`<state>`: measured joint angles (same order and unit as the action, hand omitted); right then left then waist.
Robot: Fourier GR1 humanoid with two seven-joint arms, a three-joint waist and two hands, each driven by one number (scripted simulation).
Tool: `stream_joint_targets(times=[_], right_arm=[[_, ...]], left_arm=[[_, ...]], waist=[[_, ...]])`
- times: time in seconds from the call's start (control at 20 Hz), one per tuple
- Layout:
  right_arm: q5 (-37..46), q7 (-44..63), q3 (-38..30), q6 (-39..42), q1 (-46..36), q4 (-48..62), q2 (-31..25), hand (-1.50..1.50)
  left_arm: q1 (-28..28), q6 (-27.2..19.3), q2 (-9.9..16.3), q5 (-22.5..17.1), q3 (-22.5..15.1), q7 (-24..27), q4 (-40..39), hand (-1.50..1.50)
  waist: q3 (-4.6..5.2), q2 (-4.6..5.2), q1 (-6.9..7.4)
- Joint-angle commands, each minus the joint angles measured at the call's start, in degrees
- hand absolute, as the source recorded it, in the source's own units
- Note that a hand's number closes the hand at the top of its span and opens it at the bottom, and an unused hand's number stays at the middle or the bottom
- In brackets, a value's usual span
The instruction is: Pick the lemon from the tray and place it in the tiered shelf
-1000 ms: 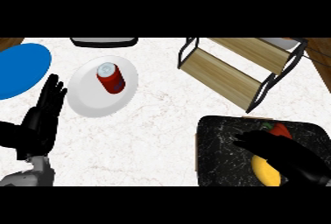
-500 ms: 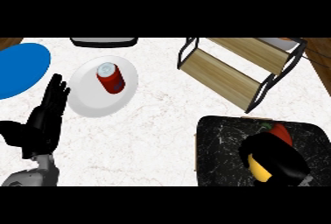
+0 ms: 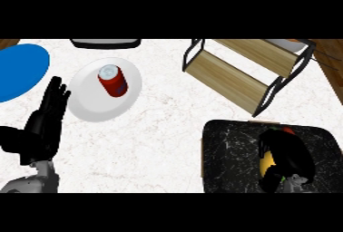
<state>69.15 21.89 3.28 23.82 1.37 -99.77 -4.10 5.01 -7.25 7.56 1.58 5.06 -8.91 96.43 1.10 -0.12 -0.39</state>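
On the dark marble tray (image 3: 227, 156) at the lower right, my right hand (image 3: 289, 156) lies curled over the yellow lemon (image 3: 267, 160), of which only a sliver shows at the hand's left side. A small red thing (image 3: 288, 130) peeks out just beyond the fingers. The wooden tiered shelf (image 3: 248, 68) with its black wire frame stands at the upper right, apart from the tray. My left hand (image 3: 41, 124) rests open at the left, fingers pointing up.
A white plate (image 3: 90, 102) bearing a red can (image 3: 112, 81) sits left of centre. A blue plate (image 3: 20, 70) lies at the far left edge. A dark-rimmed container (image 3: 106, 43) shows at the top edge.
My right hand has drawn in over the lemon and its fingers have curled round it, hiding most of the fruit. The left hand has barely shifted.
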Motion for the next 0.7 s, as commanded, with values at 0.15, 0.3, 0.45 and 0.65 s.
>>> stream_joint_targets(times=[0.15,0.3,0.45,0.65], right_arm=[[-5.0,28.1,4.8,-9.6,-10.1,0.9,4.0,1.50],[-5.4,38.3,7.2,-16.4,-17.8,-0.5,4.0,1.50],[-2.8,46.8,9.2,-24.1,-25.3,-1.4,4.1,1.50],[4.9,57.5,11.2,-27.0,-34.0,0.1,4.1,1.50]], left_arm=[[0.4,1.5,-0.6,-0.5,-1.8,0.3,0.1,0.00],[1.9,1.8,-0.8,-0.3,-2.6,-0.4,-0.8,0.00],[3.5,1.5,-0.6,0.0,-2.5,-1.4,-1.7,0.00],[2.8,1.9,-0.6,0.3,-2.8,-0.3,-2.6,0.00]], waist=[[-1.10,0.57,4.54],[-1.06,0.44,4.97],[-0.98,0.41,5.28],[-0.71,0.14,5.18]])
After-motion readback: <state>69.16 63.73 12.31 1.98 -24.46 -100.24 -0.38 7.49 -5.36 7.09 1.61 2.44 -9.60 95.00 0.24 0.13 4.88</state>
